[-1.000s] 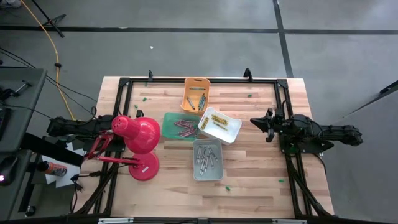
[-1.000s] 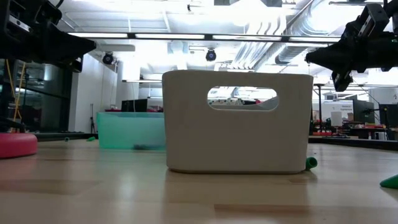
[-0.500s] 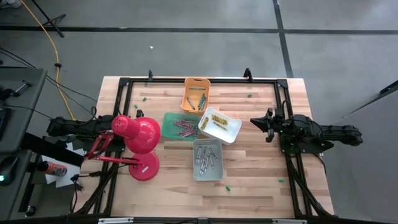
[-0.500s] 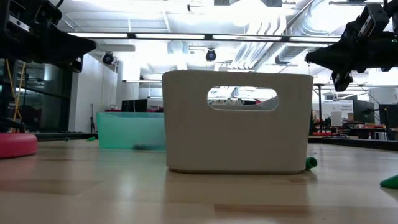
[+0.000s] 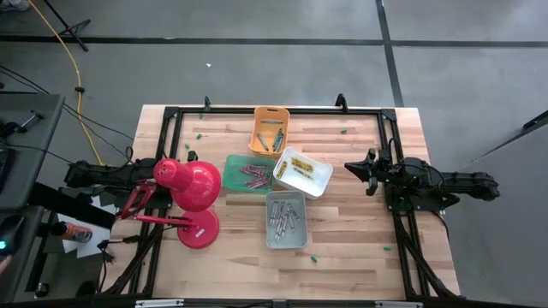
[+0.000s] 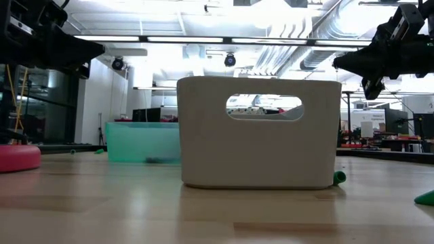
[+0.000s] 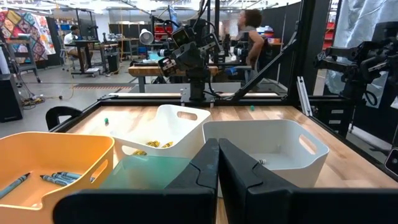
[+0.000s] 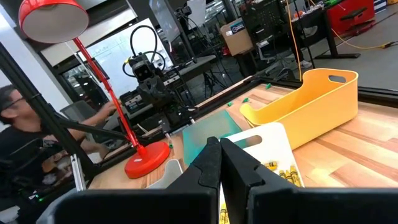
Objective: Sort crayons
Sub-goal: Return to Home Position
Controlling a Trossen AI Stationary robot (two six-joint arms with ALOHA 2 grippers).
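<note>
Four plastic bins cluster at the centre of the high view on the wooden desk [image 5: 360,257], each holding short, thin sticks of one colour: blue crayons [image 5: 271,137] in the orange-yellow bin [image 5: 272,109], pinkish-red crayons [image 5: 252,175] in the translucent green bin [image 5: 233,185], yellow crayons [image 5: 300,165] in the tilted white bin [image 5: 324,176] and grey crayons [image 5: 284,218] in the pale grey bin [image 5: 286,245]. The right end effector [image 5: 351,168] hangs at centre right, well apart from the bins, its fingers pressed together and empty. The left end effector [image 7: 217,142], also pressed together, sits at centre left beside the red desk lamp [image 5: 193,184].
</note>
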